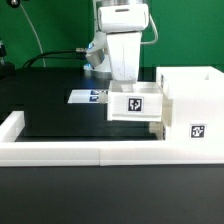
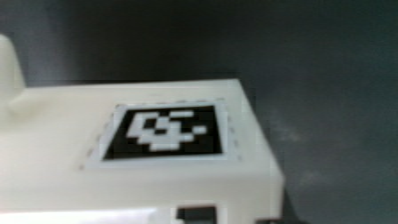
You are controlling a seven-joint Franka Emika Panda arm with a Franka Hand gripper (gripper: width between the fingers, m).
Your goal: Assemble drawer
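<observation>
Tray (image 1: 134, 103) at casing (image 1: 192, 108), arm overhead.
Exterior view hides the gripper (image 1: 127, 80) behind the tray; wrist view shows only a tagged white surface (image 2: 160, 135). Jaw state: cannot tell.

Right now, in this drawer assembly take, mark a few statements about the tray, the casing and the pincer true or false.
1. The small tray sits directly below the pincer. True.
2. The casing stands at the exterior view's left. False: it stands at the right.
3. The tray's tagged face fills much of the wrist view. True.
4. The marker board lies on top of the casing. False: it lies flat on the black table.
5. The border rail is black. False: it is white.
</observation>
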